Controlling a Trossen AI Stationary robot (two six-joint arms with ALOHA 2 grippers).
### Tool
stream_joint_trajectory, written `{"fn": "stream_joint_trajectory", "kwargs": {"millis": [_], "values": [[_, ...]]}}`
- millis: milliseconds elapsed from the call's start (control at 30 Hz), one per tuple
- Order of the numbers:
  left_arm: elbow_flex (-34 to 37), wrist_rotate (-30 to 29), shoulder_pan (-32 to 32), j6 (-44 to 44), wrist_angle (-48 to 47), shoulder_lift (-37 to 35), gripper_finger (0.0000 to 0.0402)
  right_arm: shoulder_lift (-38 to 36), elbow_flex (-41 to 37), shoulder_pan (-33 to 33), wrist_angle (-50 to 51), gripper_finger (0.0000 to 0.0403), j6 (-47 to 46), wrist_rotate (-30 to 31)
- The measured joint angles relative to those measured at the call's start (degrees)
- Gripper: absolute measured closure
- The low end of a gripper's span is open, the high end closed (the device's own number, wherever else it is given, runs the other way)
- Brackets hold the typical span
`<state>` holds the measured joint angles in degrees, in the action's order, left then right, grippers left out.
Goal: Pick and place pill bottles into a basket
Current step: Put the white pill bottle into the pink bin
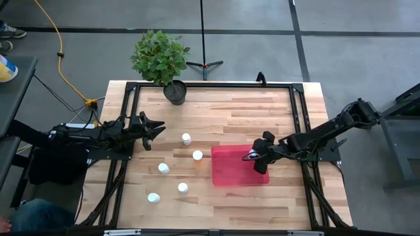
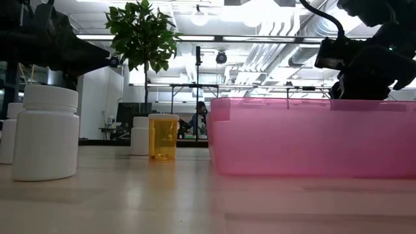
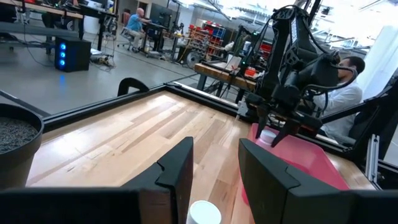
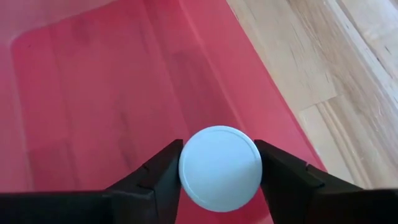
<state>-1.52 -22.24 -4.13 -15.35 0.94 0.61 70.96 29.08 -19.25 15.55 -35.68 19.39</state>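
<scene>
My right gripper (image 1: pixel 251 157) is shut on a white pill bottle (image 4: pixel 219 168) over the right part of the translucent red tray (image 1: pixel 230 174). My left gripper (image 1: pixel 159 129) is open and empty above the table's left side, pointing toward the tray. Several more white-capped bottles stand upright on the wood between it and the tray, among them one (image 1: pixel 186 138) nearest my left gripper, one with an amber body (image 2: pixel 162 136) and one near the front (image 1: pixel 153 197). A white cap (image 3: pixel 204 213) shows just below my left fingers (image 3: pixel 177 168). My right gripper pinches the bottle between its two fingers, one on each side of the round white cap (image 4: pixel 186 163). The fingers come from above, pointing down. The bottle stays upright, cap up, over the tray floor (image 4: pixel 112 93); I cannot tell whether its base touches it.
A dark round pot with a green plant (image 1: pixel 174 92) stands at the table's far edge, left of the middle. A black frame (image 1: pixel 298 118) runs around the tabletop. Bare wood lies to the right of the tray and along the far side.
</scene>
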Motion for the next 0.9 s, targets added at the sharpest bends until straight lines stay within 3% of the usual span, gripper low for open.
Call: {"fn": "stream_joint_trajectory", "kwargs": {"millis": [467, 900], "values": [[0.0, -0.9, 0.0, 0.0, 0.0, 0.0, 0.0238, 0.0, 0.0, 0.0, -0.8, 0.014, 0.1, 0.1], [0.0, -0.9, 0.0, 0.0, 0.1, 0.0, 0.0238, -3.0, 0.1, 0.9, -11.7, 0.0139, 3.4, -2.5]]}}
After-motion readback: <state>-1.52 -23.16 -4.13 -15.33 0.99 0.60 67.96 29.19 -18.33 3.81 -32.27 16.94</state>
